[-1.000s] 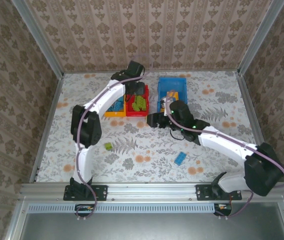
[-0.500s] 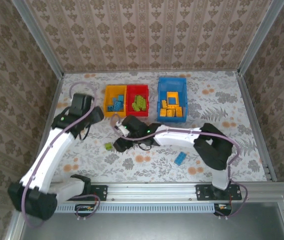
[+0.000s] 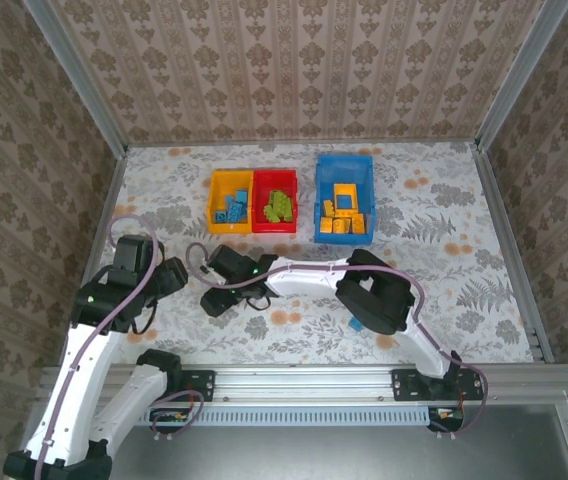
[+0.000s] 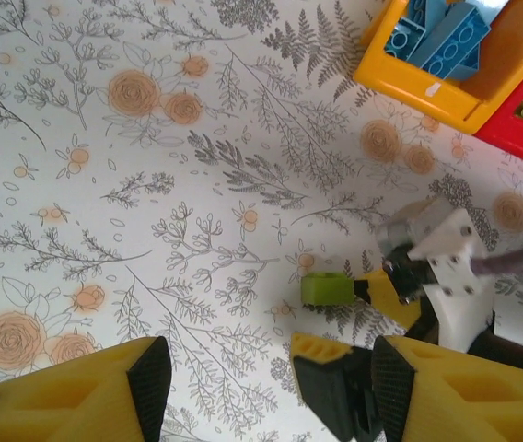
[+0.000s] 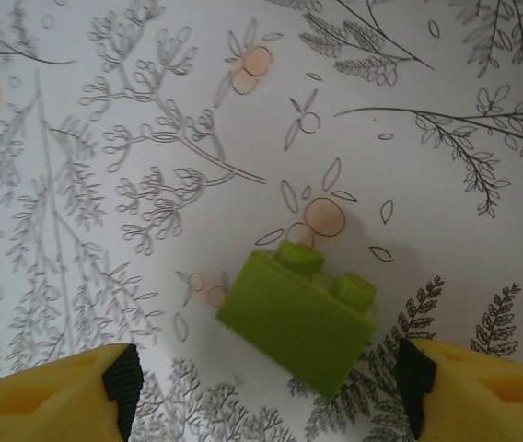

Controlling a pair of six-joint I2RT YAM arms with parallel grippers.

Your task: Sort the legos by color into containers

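Note:
A lime green lego [image 5: 300, 315] lies on the table between the wide-apart fingers of my right gripper [image 5: 266, 387], which is open and low over it. The left wrist view has the same lego [image 4: 326, 288] beside the right gripper [image 4: 337, 320]. From above, the right gripper [image 3: 216, 298] covers the brick. My left gripper [image 3: 172, 275] is open and empty, just left of it [image 4: 266, 378]. At the back stand the yellow-orange bin [image 3: 214, 205] holding blue legos, the red bin [image 3: 290, 205] holding green ones, and the blue bin [image 3: 344, 166] holding orange-yellow ones.
A blue lego [image 3: 357, 325] peeks out beside the right arm's elbow [image 3: 369, 295]. The right arm stretches leftward across the near half of the table. The yellow-orange bin's corner [image 4: 427, 87] and red bin [image 4: 519, 138] sit at the left wrist view's top right.
The left arm has pulled back from the bins to the near left. The right arm has swung left from the blue bin and brought its open gripper over the green lego.

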